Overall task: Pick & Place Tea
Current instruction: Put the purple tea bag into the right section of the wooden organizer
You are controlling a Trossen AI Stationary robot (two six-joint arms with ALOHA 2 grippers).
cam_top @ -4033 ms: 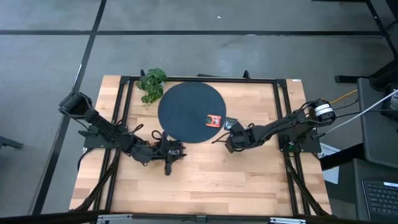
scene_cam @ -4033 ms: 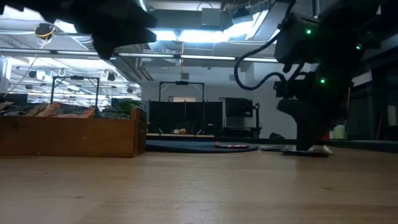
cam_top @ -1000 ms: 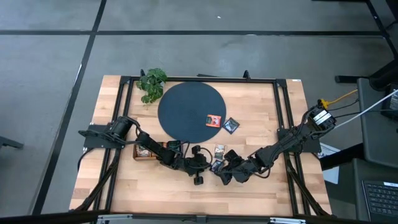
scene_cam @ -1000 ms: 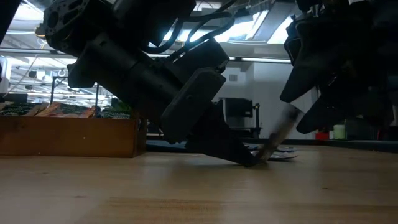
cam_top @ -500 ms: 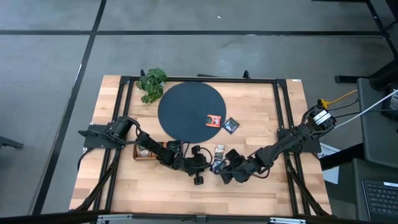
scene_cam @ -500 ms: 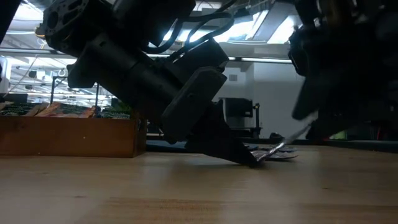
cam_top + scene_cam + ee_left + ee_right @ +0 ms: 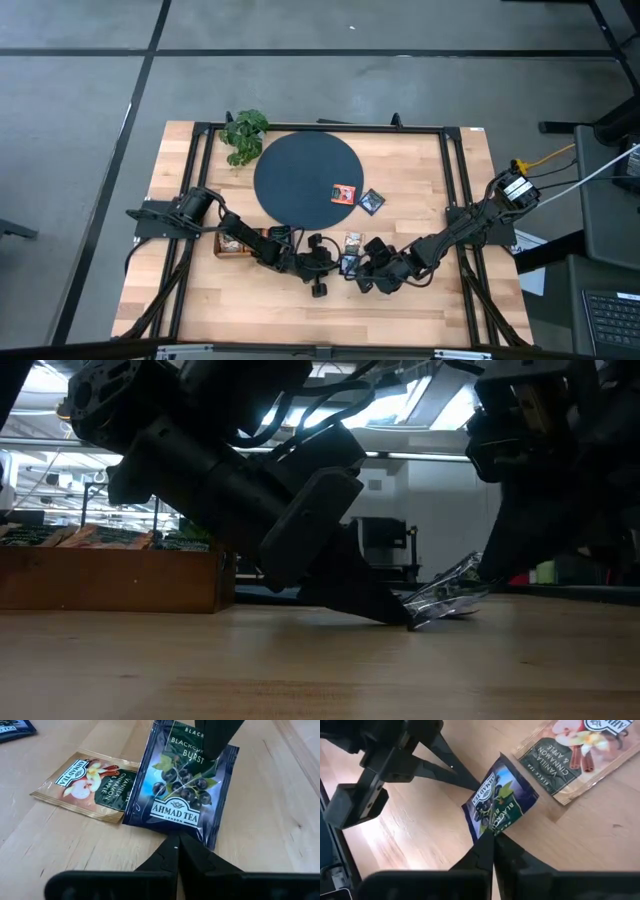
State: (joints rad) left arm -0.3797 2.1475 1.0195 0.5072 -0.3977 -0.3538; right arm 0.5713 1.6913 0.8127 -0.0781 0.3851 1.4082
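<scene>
- the blackcurrant tea sachet (image 7: 182,790) sits near the front middle of the wooden table (image 7: 430,180), one edge lifted off the wood in the low view, the other edge down at the left gripper's tip.
- the right gripper (image 7: 493,836) is clamped on the sachet's edge, jaws pressed together with the foil between them.
- the left gripper (image 7: 176,844) has its fingers closed with nothing between them; its tip rests at the sachet's opposite edge, seemingly bracing it.
- a vanilla and cinnamon sachet (image 7: 87,786) lies flat just beside the dark one, their edges touching or slightly overlapped.
- 2 more sachets sit farther back: an orange-red one (image 7: 345,192) on the dark disc (image 7: 300,165), a dark one (image 7: 372,201) just off the disc's right rim.
- handling, as a judgement: the sachet looks very light, thin and glossy, so it will flex and could slip from a pinch; the sealed border is the firmest place to hold, and the grip is already there.
- risk: lifting may drag the neighbouring sachet along if they overlap.
- room: the 2 grippers are very close, tip to tip, so the right arm has little space to its left; open wood lies to the right and toward the disc. the wooden compartment tray (image 7: 110,575) is on the left, the plant (image 7: 244,135) at the far left corner, both well apart.
</scene>
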